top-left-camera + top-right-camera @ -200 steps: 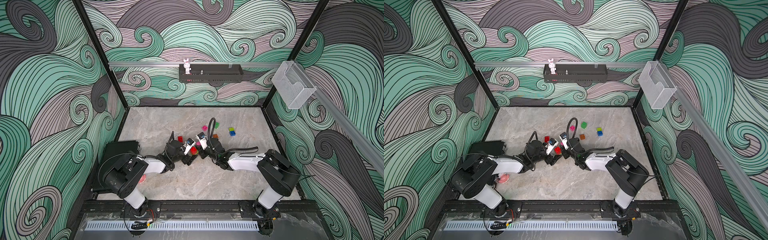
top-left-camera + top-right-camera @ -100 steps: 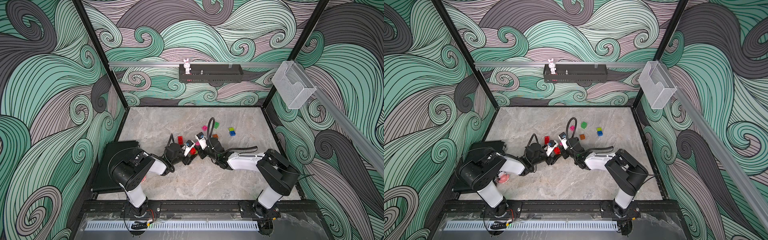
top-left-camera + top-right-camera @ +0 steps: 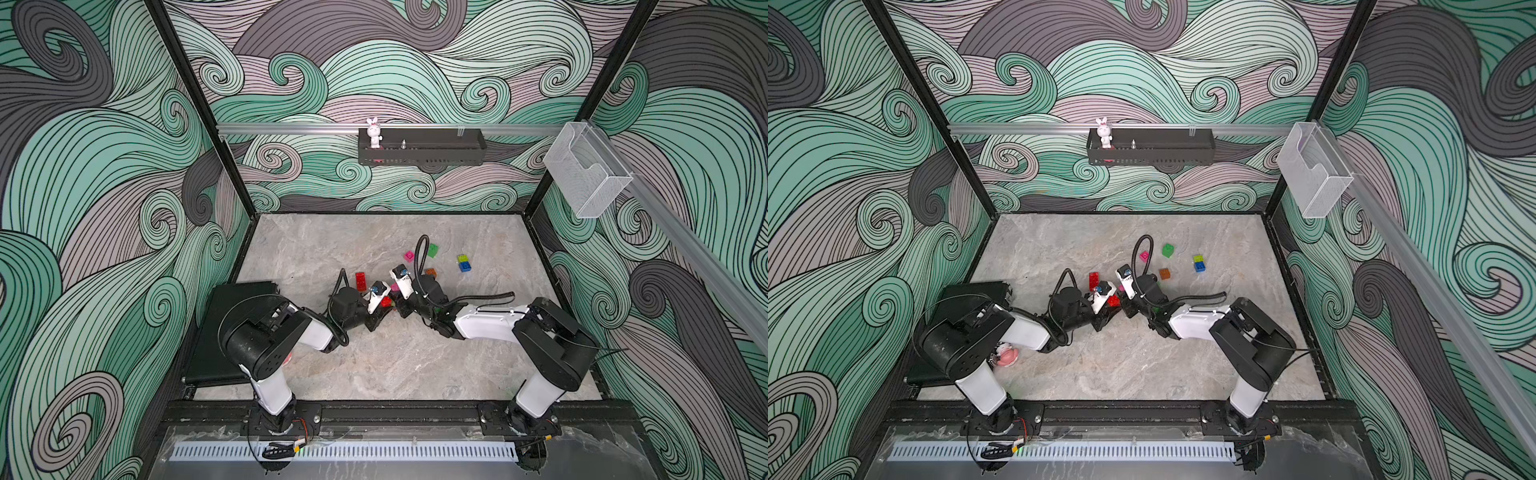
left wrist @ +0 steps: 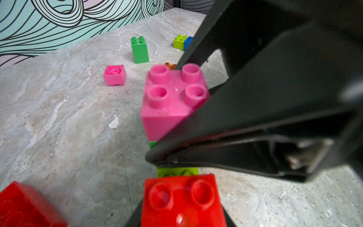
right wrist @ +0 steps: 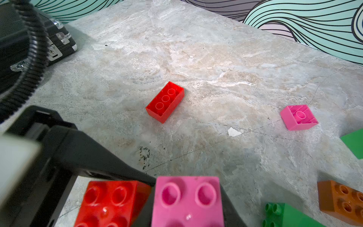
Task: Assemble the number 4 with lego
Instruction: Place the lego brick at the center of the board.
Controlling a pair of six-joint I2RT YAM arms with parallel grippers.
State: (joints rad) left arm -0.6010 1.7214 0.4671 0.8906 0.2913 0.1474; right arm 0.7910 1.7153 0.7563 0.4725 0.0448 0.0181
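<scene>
A black case (image 3: 232,328) lies at the left edge of the grey tabletop (image 3: 374,374). Next to the right is a long red brick (image 3: 361,281). It lies alone with its hollow side up.

The two arms meet in the middle. The left end effector (image 4: 182,210) is closing its fingers around a small red brick (image 4: 182,194), studs up. Just beside it, the right end effector (image 4: 163,114) is closed on a little stack. A pink brick (image 4: 172,98) is on top, with a green bit (image 4: 152,143) under it and a lime bit (image 4: 176,171) lower down. The small red brick and the pink brick sit very close, but it is hard to tell if they touch.

Farther right, loose bricks rest on the tabletop. There is an upside-down pink one (image 3: 409,255), a tall green brick (image 3: 433,250) standing up and an orange brick (image 3: 431,273). Last, a lime brick (image 3: 463,258) touches a blue brick (image 3: 465,267).
</scene>
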